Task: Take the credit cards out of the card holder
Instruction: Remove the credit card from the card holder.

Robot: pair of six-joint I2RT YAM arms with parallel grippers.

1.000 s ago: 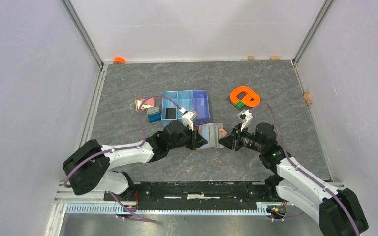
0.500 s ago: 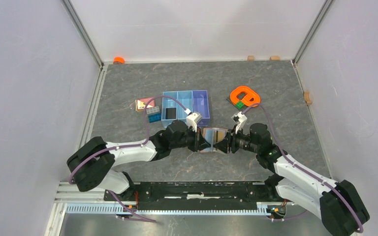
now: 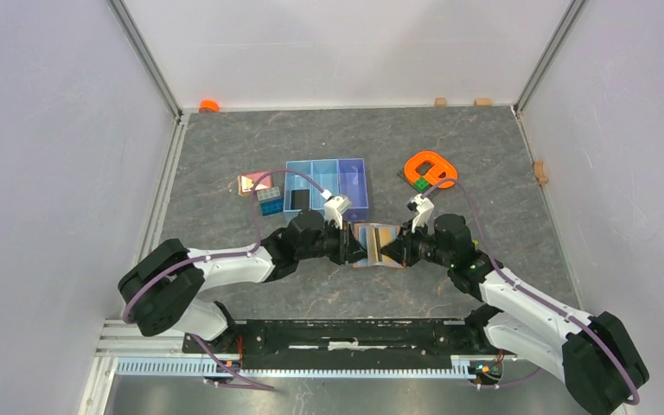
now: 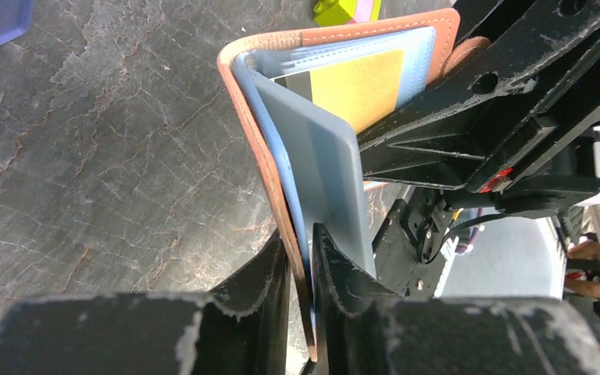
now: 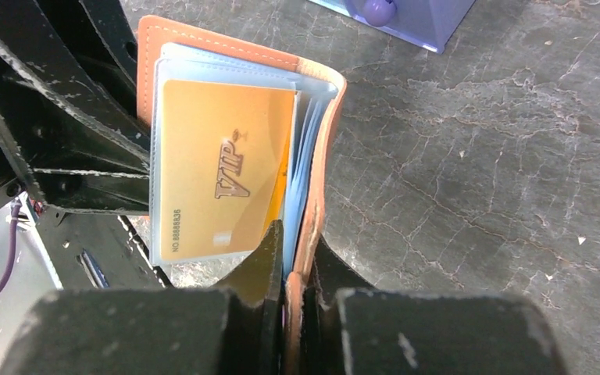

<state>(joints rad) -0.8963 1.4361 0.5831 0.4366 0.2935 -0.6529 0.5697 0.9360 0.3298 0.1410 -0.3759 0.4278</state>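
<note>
- The left gripper point(image 3: 352, 245) is clenched to a narrow slit on the left cover of the card holder point(image 3: 373, 245).
- The card holder stands half open between both grippers, just in front of the blue tray point(image 3: 298, 173). Whether its lower edge touches the surface point(image 3: 311, 294) is hard to tell.
- A golden credit card point(image 5: 219, 164) sits in an inner pocket.
- The right gripper point(image 3: 391, 251) is clamped on the right cover.
- A second ago the holder spread no wider, and the right gripper was already at its right edge.
</note>
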